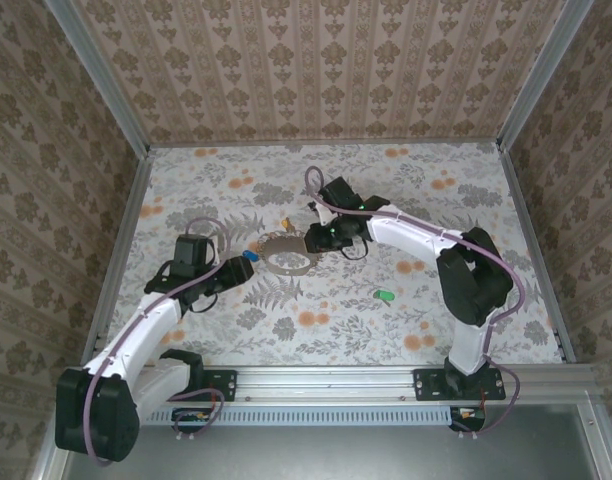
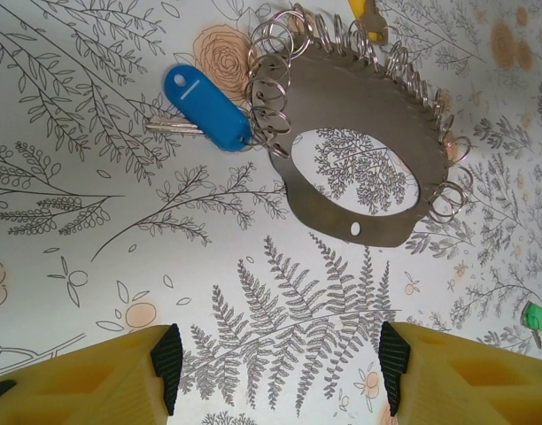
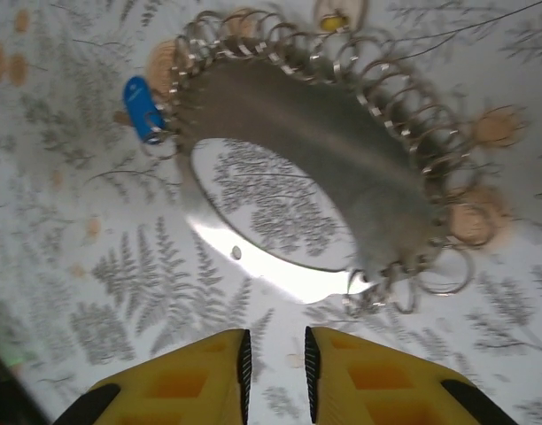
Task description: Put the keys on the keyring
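Observation:
The keyring (image 1: 286, 264) is a flat grey loop lying mid-table, with many small wire rings along its outer rim. A blue-headed key (image 2: 205, 106) lies at its left rim and touches one of those rings. A green key (image 1: 383, 295) lies apart on the table to the right. My left gripper (image 2: 278, 367) hovers open just short of the keyring (image 2: 342, 97), with nothing between its yellow fingers (image 2: 94, 376). My right gripper (image 3: 274, 367) is narrowly open and empty, just off the rim of the keyring (image 3: 342, 133). The blue key (image 3: 143, 108) is on the left side.
A yellow-headed key (image 1: 283, 222) lies at the keyring's far rim. The table (image 1: 466, 190) is floral-patterned and walled on three sides. A metal rail (image 1: 326, 380) runs along the near edge. The right arm (image 1: 416, 235) reaches in from the right.

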